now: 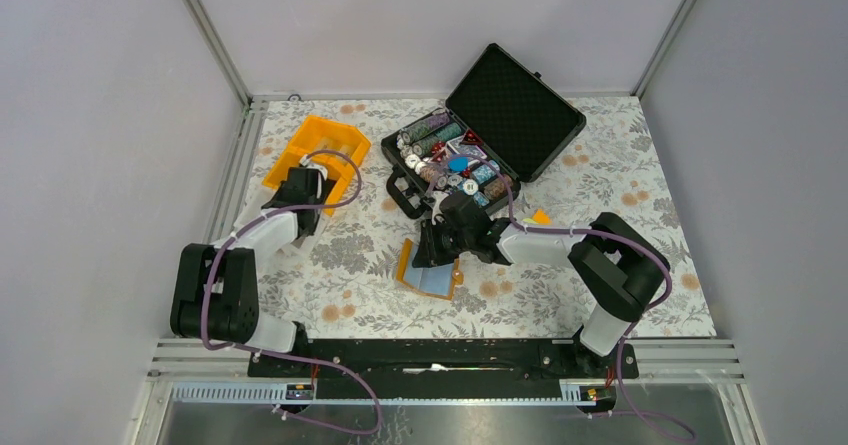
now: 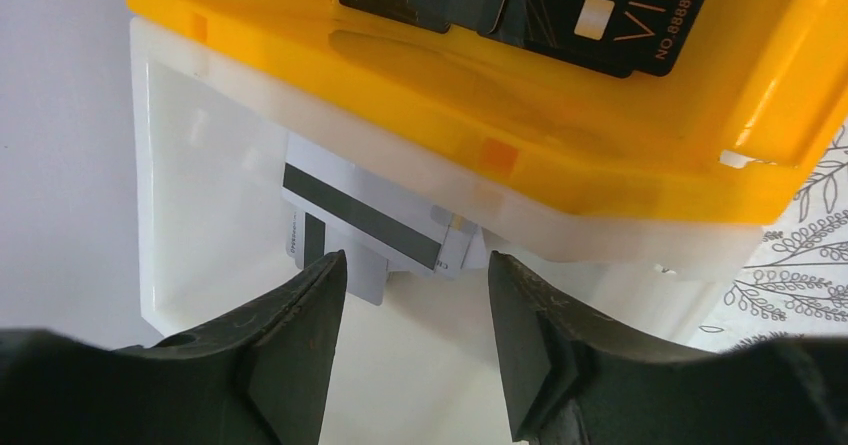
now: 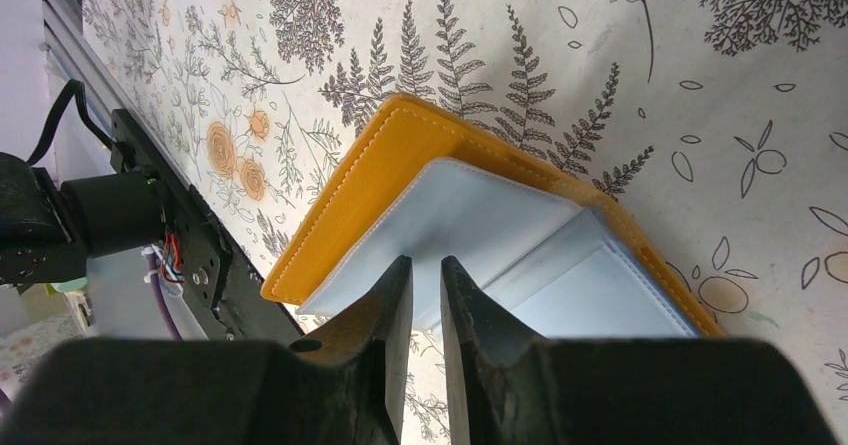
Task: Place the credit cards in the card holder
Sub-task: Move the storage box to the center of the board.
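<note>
The card holder [image 1: 430, 277] lies open on the flowered cloth, orange outside with pale blue inner pockets; it is in the middle of the right wrist view [image 3: 470, 215]. My right gripper [image 1: 440, 248] [image 3: 422, 261] is right over it, jaws almost together, tips against the pale inner flap, and nothing shows in the narrow gap. My left gripper [image 1: 310, 187] [image 2: 415, 260] is open and empty at the orange bin. Just ahead of its fingertips, pale credit cards with dark stripes [image 2: 365, 223] lie in a white tray under the bin. A black VIP card [image 2: 600, 10] lies in the bin above.
The orange compartment bin [image 1: 318, 143] [image 2: 480, 105] stands at the back left. A black case [image 1: 515, 105] stands open at the back centre with several poker chips [image 1: 450, 155] in it. A small orange piece [image 1: 541, 217] lies by the right arm.
</note>
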